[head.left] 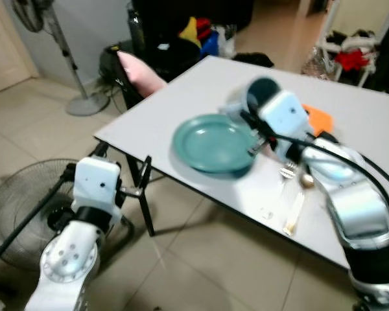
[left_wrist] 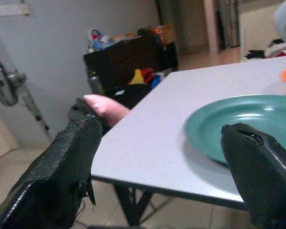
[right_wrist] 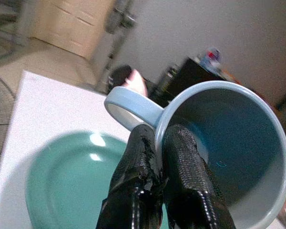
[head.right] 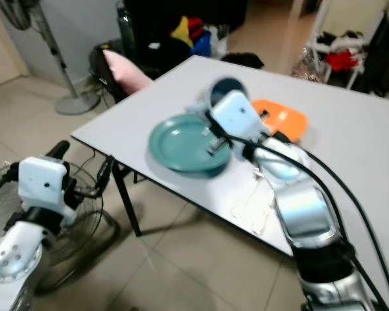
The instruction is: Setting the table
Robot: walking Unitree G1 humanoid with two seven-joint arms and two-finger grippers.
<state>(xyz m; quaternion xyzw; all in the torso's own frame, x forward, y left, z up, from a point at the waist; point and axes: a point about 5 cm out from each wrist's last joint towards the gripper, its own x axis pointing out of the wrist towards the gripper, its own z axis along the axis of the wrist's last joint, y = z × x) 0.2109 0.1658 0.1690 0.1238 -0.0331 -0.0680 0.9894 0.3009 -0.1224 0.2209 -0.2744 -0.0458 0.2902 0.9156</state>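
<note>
The right hand [right_wrist: 157,191] pinches the wall of a pale blue ceramic mug [right_wrist: 229,157], one black finger inside the rim and one outside, just beside the loop handle. It holds the mug above the white flat-topped bench [head.left: 181,97], at the far edge of a round teal-green plate [head.left: 214,142] that lies near the bench's front edge.

The mug looks stiff, glazed and probably slippery, heavy enough to swing on a one-sided rim pinch, and breakable if it drops. A hold low on the wall close to the handle seems safest.

An orange flat dish [head.right: 285,120] lies just behind the arm, and pale cutlery [head.left: 295,207] rests to the right of the plate, near the front edge. Bare bench lies left of and beyond the plate; that looks like the best room for setting down.

The left hand [left_wrist: 162,171], fingers spread wide, hovers above and in front of the bench edge, over the tiled floor [head.left: 201,272] near a floor fan [head.left: 26,201].
</note>
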